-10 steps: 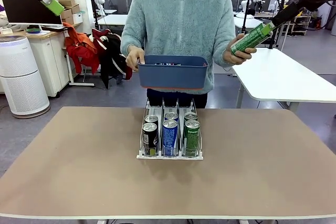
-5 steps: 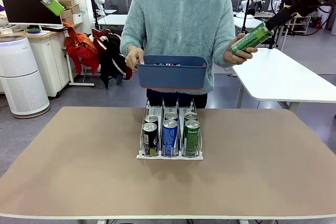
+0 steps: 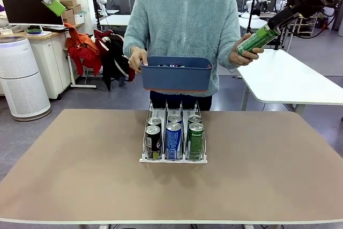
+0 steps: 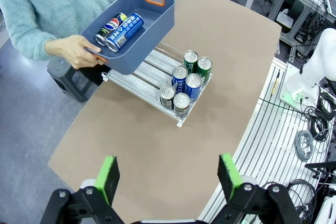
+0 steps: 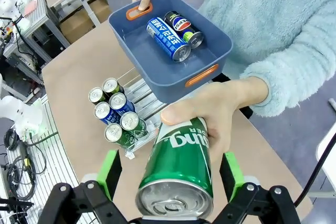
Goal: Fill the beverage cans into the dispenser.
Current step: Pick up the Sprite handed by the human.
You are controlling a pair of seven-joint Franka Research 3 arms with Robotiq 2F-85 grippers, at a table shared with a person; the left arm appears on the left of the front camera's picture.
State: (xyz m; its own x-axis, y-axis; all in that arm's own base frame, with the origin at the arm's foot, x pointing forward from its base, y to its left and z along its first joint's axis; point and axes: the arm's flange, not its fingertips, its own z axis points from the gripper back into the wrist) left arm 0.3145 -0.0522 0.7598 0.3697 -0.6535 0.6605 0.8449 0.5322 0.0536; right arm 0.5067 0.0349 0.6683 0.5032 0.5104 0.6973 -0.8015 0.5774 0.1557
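1. Shifting barely, right claw (image 5: 169, 174) stays wide open around the green can (image 5: 181, 150) in the person's hand (image 5: 215, 103); no grip yet.
2. Left claw (image 4: 169, 174): open, empty, above the bench (image 4: 157, 145).
3. Dispenser (image 3: 172, 160) waits with six cans (image 3: 173, 135).

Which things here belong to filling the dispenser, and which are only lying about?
Job: green can in the person's hand; two cans in the blue bin; six cans in the dispenser.
Lying about: air purifier; monitor; red jacket.
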